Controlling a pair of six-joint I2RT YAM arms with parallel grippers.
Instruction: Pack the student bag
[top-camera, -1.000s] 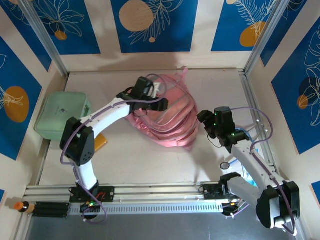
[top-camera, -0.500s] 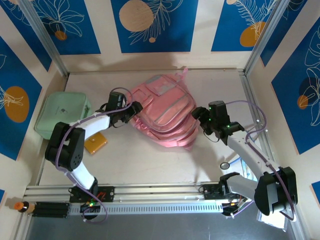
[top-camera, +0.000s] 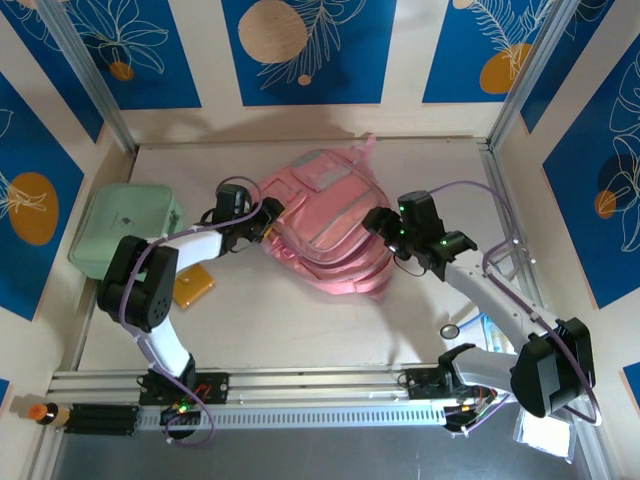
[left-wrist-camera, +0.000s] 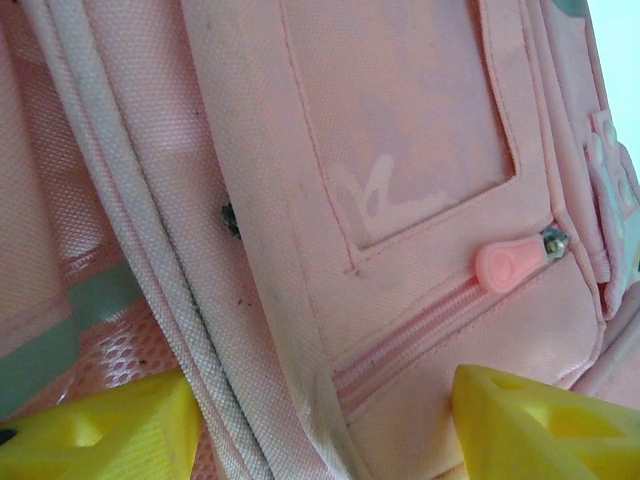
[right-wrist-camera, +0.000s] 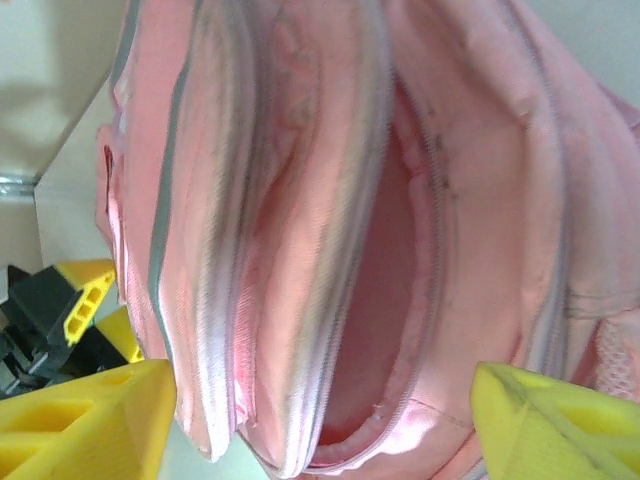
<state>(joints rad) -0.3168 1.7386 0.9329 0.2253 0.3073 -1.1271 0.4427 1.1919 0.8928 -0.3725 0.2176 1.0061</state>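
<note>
1. A pale table (top-camera: 300, 320) is closed in by cream walls carrying blue leaf-print panels (top-camera: 300, 50).
2. The student bag (top-camera: 330, 225), soft and pink, lies flat at mid-table, front pockets up, directly between the two grippers.
3. The right arm (top-camera: 495, 300) climbs from its near-right base, bends at the elbow and reaches inward. The right gripper (top-camera: 378, 222) sits at the bag's right edge, jaws spread with nothing between them. In its wrist view the yellow fingers (right-wrist-camera: 80, 420) frame an unzipped compartment gaping straight ahead.
4. The left arm (top-camera: 190, 240) is folded sharply at the elbow, its forearm stretched low toward the bag. The left gripper (top-camera: 266, 213) meets the bag's left edge, jaws parted and empty. Just ahead of its fingers (left-wrist-camera: 100, 430) are a side seam and a closed zip with a pink zipper pull (left-wrist-camera: 505, 265).
5. A mint-green case (top-camera: 125, 228) rests behind the left elbow.
6. An orange flat object (top-camera: 193, 288) lies just beside that elbow, in front and to the left of the left gripper.
</note>
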